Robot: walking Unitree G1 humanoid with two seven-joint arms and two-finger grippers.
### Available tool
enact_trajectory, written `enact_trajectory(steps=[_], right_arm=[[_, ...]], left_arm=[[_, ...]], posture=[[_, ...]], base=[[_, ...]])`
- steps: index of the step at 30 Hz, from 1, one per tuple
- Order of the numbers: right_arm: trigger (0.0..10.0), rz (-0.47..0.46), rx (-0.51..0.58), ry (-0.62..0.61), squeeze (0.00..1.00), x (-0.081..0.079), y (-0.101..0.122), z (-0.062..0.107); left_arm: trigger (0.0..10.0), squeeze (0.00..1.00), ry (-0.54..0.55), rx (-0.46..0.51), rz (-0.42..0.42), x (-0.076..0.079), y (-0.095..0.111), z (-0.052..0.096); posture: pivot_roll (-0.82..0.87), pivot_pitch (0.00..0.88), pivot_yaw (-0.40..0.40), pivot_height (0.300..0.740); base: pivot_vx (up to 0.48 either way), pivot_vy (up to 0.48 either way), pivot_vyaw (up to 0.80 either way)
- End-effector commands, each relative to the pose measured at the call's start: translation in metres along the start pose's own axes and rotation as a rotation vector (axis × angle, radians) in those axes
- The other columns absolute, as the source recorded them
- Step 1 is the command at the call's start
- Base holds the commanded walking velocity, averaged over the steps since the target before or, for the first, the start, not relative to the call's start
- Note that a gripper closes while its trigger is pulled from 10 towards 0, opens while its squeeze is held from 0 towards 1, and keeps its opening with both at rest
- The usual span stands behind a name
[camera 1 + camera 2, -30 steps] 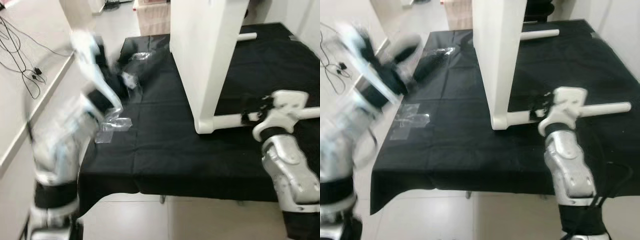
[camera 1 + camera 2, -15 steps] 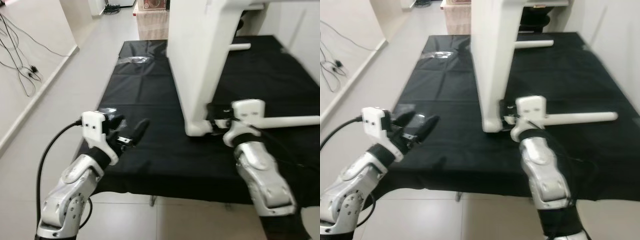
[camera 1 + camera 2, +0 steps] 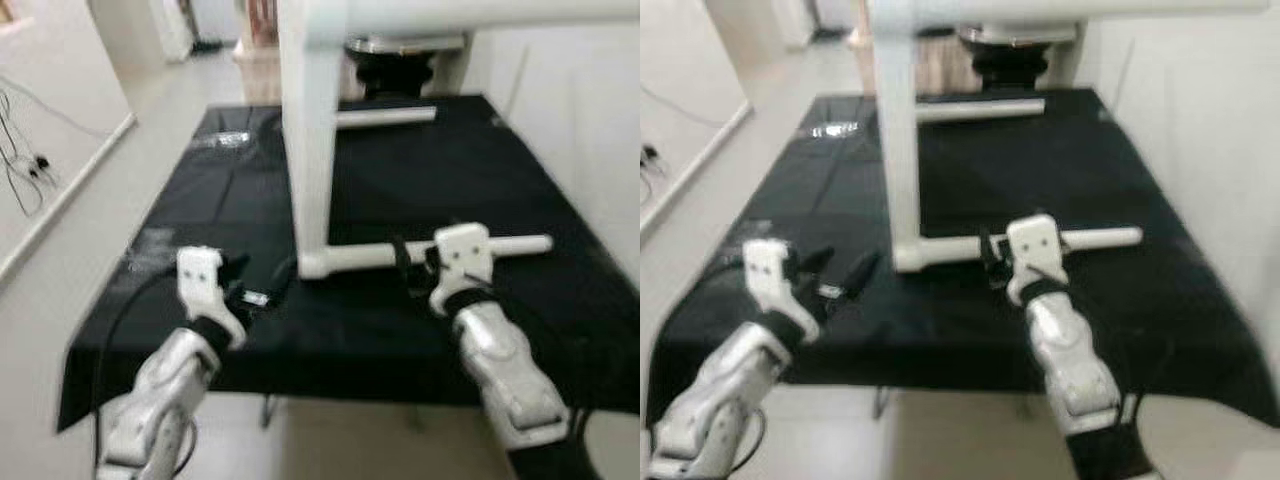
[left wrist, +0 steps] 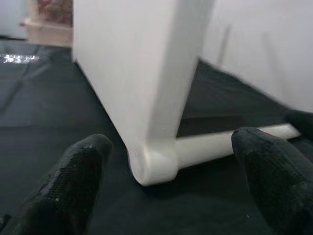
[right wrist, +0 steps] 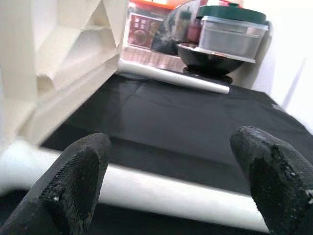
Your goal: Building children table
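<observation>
A: Where is the table?

B: The white tabletop panel (image 3: 305, 130) stands on edge on the black cloth (image 3: 480, 160), running from near to far. 1 white leg (image 3: 420, 252) juts rightward from its near bottom corner, lying flat on the cloth. A 2nd leg (image 3: 385, 116) lies at the far end.

A: And the grippers?

B: The right gripper (image 3: 410, 268) is at the near leg, about midway along it. In the right wrist view its 2 fingers (image 5: 73, 181) are spread wide along the leg, not yet touching. The left gripper (image 3: 262, 290) hovers over the cloth just left of the panel's near corner; in the left wrist view its fingers (image 4: 73, 186) are also spread, holding nothing, pointed at the corner joint (image 4: 154, 164).

A: What does the next move turn on?

B: I judge it's the leg's long axis. It runs left to right, square across the right gripper's reach, so that arm is nearer and has its fingers spread along it. The left one faces the joint end, suited to steadying the panel.
</observation>
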State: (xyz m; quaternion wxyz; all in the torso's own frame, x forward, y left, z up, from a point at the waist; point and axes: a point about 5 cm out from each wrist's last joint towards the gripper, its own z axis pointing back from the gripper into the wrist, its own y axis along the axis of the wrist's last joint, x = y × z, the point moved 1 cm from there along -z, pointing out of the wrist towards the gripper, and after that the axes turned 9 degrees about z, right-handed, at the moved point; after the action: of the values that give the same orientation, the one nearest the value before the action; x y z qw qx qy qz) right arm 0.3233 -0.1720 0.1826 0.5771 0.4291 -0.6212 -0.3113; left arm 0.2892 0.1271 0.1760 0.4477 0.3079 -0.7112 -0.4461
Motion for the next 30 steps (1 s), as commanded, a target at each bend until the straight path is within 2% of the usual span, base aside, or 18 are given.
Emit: enact_trajectory(steps=[1,9,16,19,21,24,30], right_arm=[[10.0,0.020,0.000,0.004,0.00,-0.001,-0.002,0.001],[10.0,0.049,-0.012,0.026,0.00,-0.009,-0.010,0.005],[10.0,0.091,-0.017,0.043,0.00,-0.017,-0.016,0.010],[10.0,0.044,-0.038,0.031,0.00,-0.021,-0.020,0.011],[10.0,0.044,-0.038,0.031,0.00,-0.021,-0.020,0.011],[10.0,-0.093,-0.134,0.031,0.00,-0.038,-0.038,0.023],[10.0,-0.156,-0.186,0.007,0.00,-0.034,-0.047,0.023]], left_arm=[[10.0,0.00,0.020,-0.004,-0.021,-0.002,-0.002,-0.001],[10.0,0.00,0.073,-0.043,-0.052,-0.009,-0.014,-0.001],[10.0,0.00,0.117,-0.042,-0.038,-0.017,-0.018,0.000],[10.0,0.00,0.130,-0.039,-0.029,-0.019,-0.019,0.000],[10.0,0.00,0.130,-0.039,-0.029,-0.019,-0.019,0.000],[10.0,0.00,0.141,-0.076,-0.068,-0.021,-0.026,0.004],[10.0,0.00,0.103,-0.092,-0.108,-0.019,-0.029,0.006]], posture=[[-0.06,0.086,0.065,0.740],[-0.06,0.079,0.070,0.740],[-0.07,0.075,0.070,0.740],[-0.07,0.075,0.070,0.740],[-0.07,0.075,0.070,0.740],[-0.06,0.077,0.071,0.740],[-0.06,0.077,0.074,0.740]], base=[[0.000,0.000,0.00],[0.000,0.000,0.00],[0.000,0.000,0.00],[0.000,0.000,0.00],[0.000,0.000,0.00],[0.000,0.000,0.00],[0.000,0.000,-0.13]])
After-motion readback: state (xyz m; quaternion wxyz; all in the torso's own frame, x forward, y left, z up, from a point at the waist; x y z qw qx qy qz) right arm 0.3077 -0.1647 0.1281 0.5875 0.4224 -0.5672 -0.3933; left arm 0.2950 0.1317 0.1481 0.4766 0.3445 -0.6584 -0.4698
